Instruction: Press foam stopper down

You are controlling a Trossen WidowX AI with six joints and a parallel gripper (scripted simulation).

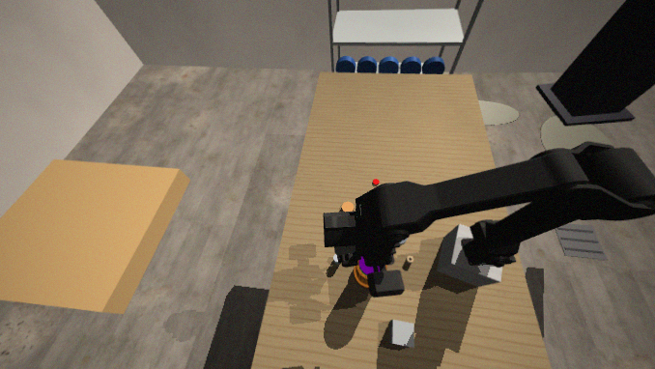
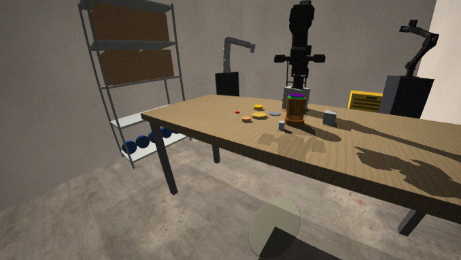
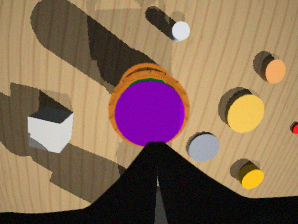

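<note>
Fingers of the gripper [image 3: 157, 156] are closed together on nothing, above the orange jar [image 2: 295, 111]. Its purple foam stopper [image 3: 149, 112] sits in the mouth, slightly above the rim, on the table [image 2: 221, 119].

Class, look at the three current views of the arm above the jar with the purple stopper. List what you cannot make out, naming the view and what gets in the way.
- Top view: most of the jar and stopper sits under the black arm.
- Exterior view: whether the stopper is exactly level with the rim; it is too small.
- Wrist view: the gripper hides the stopper's near edge, so the gap above it is unclear.
- Top view: the small cylinder is too small to identify.
</note>
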